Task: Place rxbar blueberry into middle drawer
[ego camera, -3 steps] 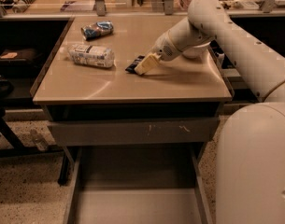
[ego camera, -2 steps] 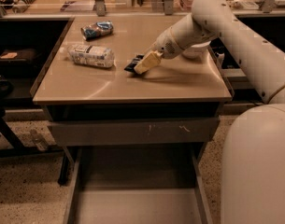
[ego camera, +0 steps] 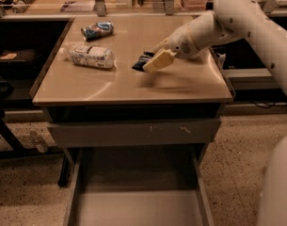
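The rxbar blueberry (ego camera: 142, 62) is a small black bar held between the cream fingers of my gripper (ego camera: 151, 62), lifted a little above the tan table top at centre right. The gripper is shut on it, and only the bar's left end shows. The arm reaches in from the upper right. The middle drawer (ego camera: 133, 192) is pulled open below the table front, a wide grey tray with low side walls.
A whitish printed bottle (ego camera: 91, 56) lies on the table's left side. A blue-and-silver can lies behind it. A grey drawer front with white scuffs (ego camera: 133, 132) sits shut under the table edge. Part of my white arm shows at the right.
The gripper has risen slightly and shifted toward the table's front with the bar in it. The bottle and can have not moved.
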`<state>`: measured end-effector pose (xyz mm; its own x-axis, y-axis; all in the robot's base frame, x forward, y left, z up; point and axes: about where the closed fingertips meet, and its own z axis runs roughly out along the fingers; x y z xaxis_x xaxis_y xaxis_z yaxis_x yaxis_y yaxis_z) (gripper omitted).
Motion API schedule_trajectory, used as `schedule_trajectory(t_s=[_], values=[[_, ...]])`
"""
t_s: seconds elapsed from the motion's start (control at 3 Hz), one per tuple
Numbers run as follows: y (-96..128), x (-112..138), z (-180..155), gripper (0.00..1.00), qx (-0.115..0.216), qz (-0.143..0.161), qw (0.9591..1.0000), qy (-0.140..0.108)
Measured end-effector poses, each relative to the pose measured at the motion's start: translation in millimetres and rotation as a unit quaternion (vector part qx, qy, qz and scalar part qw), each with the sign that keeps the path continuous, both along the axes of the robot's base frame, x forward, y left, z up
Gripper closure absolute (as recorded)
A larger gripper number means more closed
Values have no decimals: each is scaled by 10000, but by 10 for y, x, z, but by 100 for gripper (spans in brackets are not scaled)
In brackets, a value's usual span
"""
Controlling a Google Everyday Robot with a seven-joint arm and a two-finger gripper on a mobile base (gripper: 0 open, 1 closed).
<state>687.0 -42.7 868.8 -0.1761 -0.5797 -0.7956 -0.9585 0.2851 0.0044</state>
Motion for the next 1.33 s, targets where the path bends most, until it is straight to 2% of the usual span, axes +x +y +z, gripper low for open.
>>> schedule_trajectory(t_s=[0.33, 0.67, 1.0, 1.33], values=[[-228, -389, 71, 100, 2, -16, 9998, -201], [-473, -877, -11, 100, -223, -64, 9993, -299], [-674, -1299, -196, 100, -424, -124, 9987, -260], [-750, -1604, -444, 100, -600, -158, 9980, -131]])
